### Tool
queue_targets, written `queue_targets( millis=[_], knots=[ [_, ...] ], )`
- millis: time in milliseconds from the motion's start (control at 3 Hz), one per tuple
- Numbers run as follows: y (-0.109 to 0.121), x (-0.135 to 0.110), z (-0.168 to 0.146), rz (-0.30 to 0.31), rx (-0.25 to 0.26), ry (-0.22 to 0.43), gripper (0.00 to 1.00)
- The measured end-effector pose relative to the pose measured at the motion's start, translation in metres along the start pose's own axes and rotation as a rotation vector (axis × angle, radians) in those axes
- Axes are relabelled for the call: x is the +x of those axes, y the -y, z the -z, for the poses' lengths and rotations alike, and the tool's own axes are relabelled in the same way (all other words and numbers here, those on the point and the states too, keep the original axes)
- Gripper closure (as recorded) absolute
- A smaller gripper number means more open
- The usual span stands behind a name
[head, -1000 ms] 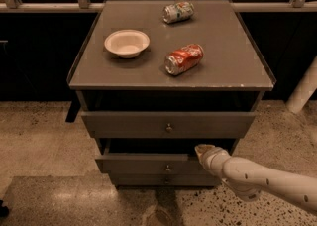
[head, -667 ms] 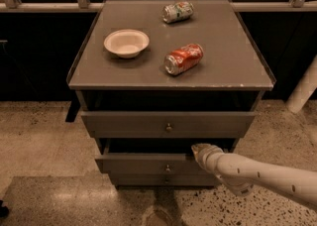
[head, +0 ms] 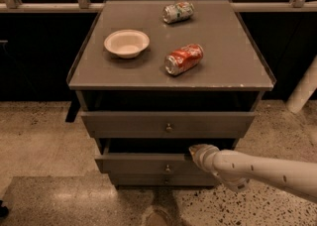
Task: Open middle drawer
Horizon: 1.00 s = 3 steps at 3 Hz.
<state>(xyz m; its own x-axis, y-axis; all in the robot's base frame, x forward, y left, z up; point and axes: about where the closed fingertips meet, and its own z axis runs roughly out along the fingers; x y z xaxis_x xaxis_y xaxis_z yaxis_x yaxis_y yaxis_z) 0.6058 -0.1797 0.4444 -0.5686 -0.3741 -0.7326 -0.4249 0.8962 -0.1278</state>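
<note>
The gripper point(head: 197, 149) is seen at the upper edge of the middle drawer point(head: 143, 163), to the right of the drawer's small round knob point(head: 167, 168). It is carried by a pale arm point(head: 257, 170) that reaches in from the lower right. Whether the gripper is spread or pressed together cannot be told, though its tip is seen against the dark gap above the drawer front. The middle drawer is the second of three stacked grey drawers, and its front is set slightly forward of the lowest drawer point(head: 148, 179) beneath it, with a dark slot shown above it. The top drawer point(head: 124, 124) is likewise drawn out a little. On the counter point(head: 233, 66) above, a white bowl point(head: 127, 43) is placed upright at the left. A red can point(head: 184, 59) is laid on its side to the right of the bowl, apart from it, and a second can point(head: 178, 12), silver and green, is laid on its side near the back edge. A speckled floor point(head: 44, 136) is seen below.
</note>
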Motion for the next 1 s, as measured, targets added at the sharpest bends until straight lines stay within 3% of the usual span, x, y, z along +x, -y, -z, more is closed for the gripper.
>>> queue_targets(
  millis=[333, 667, 1000],
  knots=[
    [-0.001, 0.007, -0.009, 0.028, -0.017, -0.047, 1.00],
    [0.000, 0.014, -0.008, 0.017, -0.024, -0.061, 1.00],
    [-0.003, 0.019, 0.010, -0.003, -0.047, -0.038, 1.00]
  ],
)
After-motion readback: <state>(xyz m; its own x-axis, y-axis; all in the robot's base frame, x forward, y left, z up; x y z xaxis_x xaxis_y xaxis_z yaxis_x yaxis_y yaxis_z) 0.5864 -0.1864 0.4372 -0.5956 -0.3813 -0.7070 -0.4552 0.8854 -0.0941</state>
